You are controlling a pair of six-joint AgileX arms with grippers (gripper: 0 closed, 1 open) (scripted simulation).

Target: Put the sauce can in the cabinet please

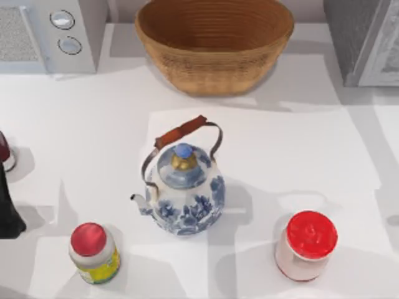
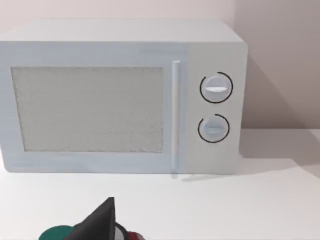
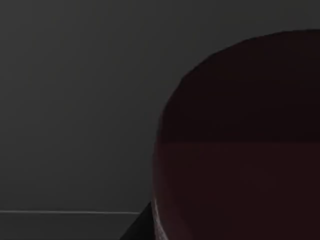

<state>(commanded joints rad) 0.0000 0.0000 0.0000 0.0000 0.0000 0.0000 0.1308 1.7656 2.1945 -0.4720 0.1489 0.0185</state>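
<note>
The cabinet (image 1: 352, 37) is a grey box at the table's back right corner, with a lighter panelled door (image 1: 385, 53) on its right side. The sauce can is at my right gripper inside the cabinet. The right wrist view is dark. My left arm (image 1: 7, 208) stands parked at the table's left edge, a black shape near the front. In the left wrist view a black part of that gripper (image 2: 97, 225) points toward the grey-white box with two dials.
A grey-white box with two round dials (image 1: 56, 31) fills the back left. A wicker basket (image 1: 215, 40) sits at the back middle, a blue-and-white teapot (image 1: 184, 193) in the centre. A red-lidded white jar (image 1: 305, 246) and a red-capped yellow-labelled bottle (image 1: 93, 252) stand near the front.
</note>
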